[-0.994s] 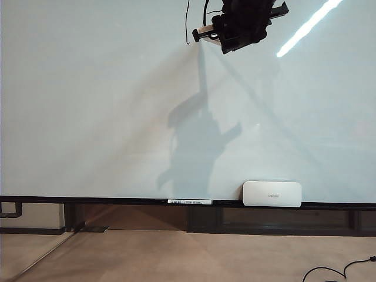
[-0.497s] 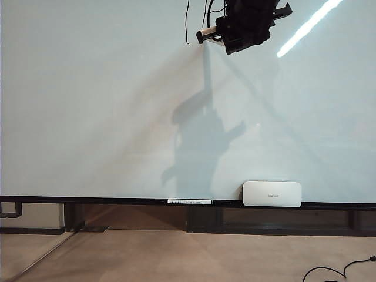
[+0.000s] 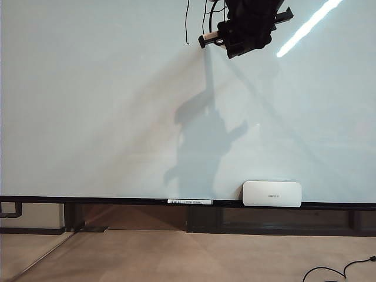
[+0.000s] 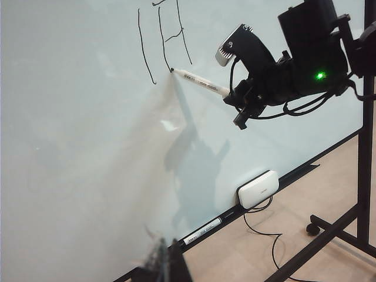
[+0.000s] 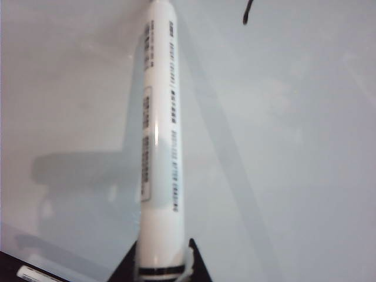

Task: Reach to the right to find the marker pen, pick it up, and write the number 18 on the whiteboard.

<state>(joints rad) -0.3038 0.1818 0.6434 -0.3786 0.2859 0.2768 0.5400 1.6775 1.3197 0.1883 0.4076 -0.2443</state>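
My right end effector [image 4: 235, 97] is clamped on the slim white-barrelled marker pen [image 4: 200, 83] with dark print along its side, high against the very large glossy pale blue-white whiteboard [image 3: 88, 106]; its small black tip touches the board at the foot of the left stroke of the unfinished boxy 8, beside the tall upright line of the 1, so the thin black number 18 [image 4: 161, 41] is, I judge, partly drawn; to do this stroke well I should keep the tip pressed lightly and evenly, hold the barrel at its present slant, and close the base of the 8 without lifting; my left end effector is not plainly visible, only a dark blurred shape at the edge of its own wrist view, so I cannot tell its state; that left wrist view alone shows the written strokes, which the exterior view mostly cuts off at its top edge; the exterior view shows the white rounded-rectangle eraser block [image 3: 272, 193] and the spare white labelled marker [image 3: 189, 201] on the black lower rail; the right wrist view shows the barrel's print close up.
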